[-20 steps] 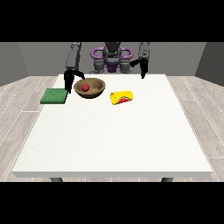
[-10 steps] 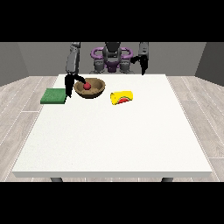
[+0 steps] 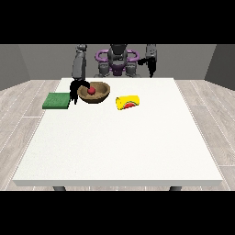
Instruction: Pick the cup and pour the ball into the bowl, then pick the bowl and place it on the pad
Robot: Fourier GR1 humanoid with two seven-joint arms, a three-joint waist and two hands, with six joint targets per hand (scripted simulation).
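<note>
A brown bowl point(image 3: 97, 96) stands on the white table point(image 3: 119, 142) at the back left, with a red ball point(image 3: 92, 90) inside it. The yellow cup point(image 3: 128, 102) lies on its side to the bowl's right. A green pad point(image 3: 57, 100) lies flat at the table's left edge, left of the bowl. The hand at the view's left point(image 3: 75, 90) hangs at the bowl's left rim, between bowl and pad, its fingers curled at the rim. The hand at the view's right point(image 3: 151, 65) is raised near the robot's shoulder, away from everything.
The robot's torso point(image 3: 117, 62) stands behind the table's far edge. The bowl and pad sit in the back left part of the table, the cup at the back middle.
The hand at the view's left has lowered and closed in on the bowl's left rim. Bowl, ball, cup and pad have stayed in place.
</note>
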